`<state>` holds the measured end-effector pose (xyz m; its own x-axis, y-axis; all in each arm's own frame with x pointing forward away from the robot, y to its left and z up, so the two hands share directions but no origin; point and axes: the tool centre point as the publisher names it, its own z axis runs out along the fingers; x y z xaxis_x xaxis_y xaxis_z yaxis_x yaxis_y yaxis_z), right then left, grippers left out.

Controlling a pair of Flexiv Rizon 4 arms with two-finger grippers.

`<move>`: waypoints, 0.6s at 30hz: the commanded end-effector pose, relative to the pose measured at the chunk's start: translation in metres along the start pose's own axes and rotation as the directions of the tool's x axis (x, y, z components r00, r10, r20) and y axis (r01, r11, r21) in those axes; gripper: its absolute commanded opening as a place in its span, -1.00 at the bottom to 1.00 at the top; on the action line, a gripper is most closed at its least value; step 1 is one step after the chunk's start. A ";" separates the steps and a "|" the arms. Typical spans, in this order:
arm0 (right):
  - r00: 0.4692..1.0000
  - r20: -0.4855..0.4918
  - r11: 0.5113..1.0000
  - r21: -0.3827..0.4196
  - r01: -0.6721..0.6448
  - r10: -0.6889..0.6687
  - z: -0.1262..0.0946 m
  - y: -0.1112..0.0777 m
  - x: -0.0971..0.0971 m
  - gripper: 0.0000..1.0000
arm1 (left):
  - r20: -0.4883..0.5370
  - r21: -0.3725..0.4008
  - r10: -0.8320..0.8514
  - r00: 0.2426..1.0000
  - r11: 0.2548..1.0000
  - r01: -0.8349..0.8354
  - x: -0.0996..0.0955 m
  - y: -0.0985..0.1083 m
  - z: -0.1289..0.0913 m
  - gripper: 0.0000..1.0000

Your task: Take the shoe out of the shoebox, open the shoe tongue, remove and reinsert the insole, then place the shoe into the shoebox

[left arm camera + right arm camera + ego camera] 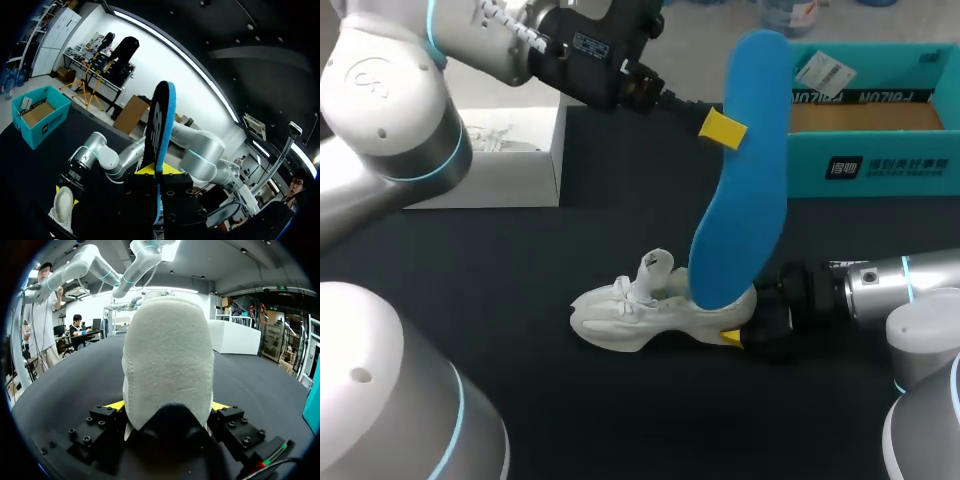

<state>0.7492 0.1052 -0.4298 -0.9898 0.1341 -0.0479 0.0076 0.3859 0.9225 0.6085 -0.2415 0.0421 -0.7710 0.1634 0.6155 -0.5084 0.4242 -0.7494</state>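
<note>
Held blue insole (pixel 745 170) upright in left hand (pixel 725 128), fingers clamped on its upper part, lower end in the air well above white shoe (pixel 630 315). Clamped right hand (pixel 732 337) on shoe heel from both sides. Rested shoe on dark desk (pixel 520 280), apart from open teal shoebox (pixel 880 165).

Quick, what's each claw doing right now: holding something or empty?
The left gripper is shut on the blue insole.
The right gripper is shut on the white shoe, at its heel.
</note>
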 end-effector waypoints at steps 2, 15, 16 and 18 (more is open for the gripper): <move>1.000 0.000 1.000 0.005 0.000 0.000 0.003 -0.001 0.000 -1.00 | -0.052 0.033 0.031 0.998 0.999 -0.029 0.011 0.011 -0.011 -1.00; 1.000 0.000 1.000 0.005 0.000 0.000 0.003 -0.001 0.000 -1.00 | -0.119 0.145 0.017 0.993 0.989 0.000 0.023 0.021 -0.027 -1.00; 1.000 0.000 1.000 0.005 0.000 0.000 0.003 -0.001 0.000 -1.00 | -0.130 0.141 0.009 0.991 0.990 0.010 0.026 0.022 -0.028 -1.00; 1.000 0.000 1.000 0.005 0.000 0.000 0.003 -0.001 0.000 -1.00 | -0.137 0.126 -0.007 0.991 0.992 0.024 0.030 0.026 -0.029 -1.00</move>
<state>0.7492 0.1052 -0.4298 -0.9898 0.1341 -0.0479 0.0076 0.3859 0.9225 0.5898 -0.2075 0.0514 -0.7069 0.2867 0.6466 -0.5634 0.3245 -0.7598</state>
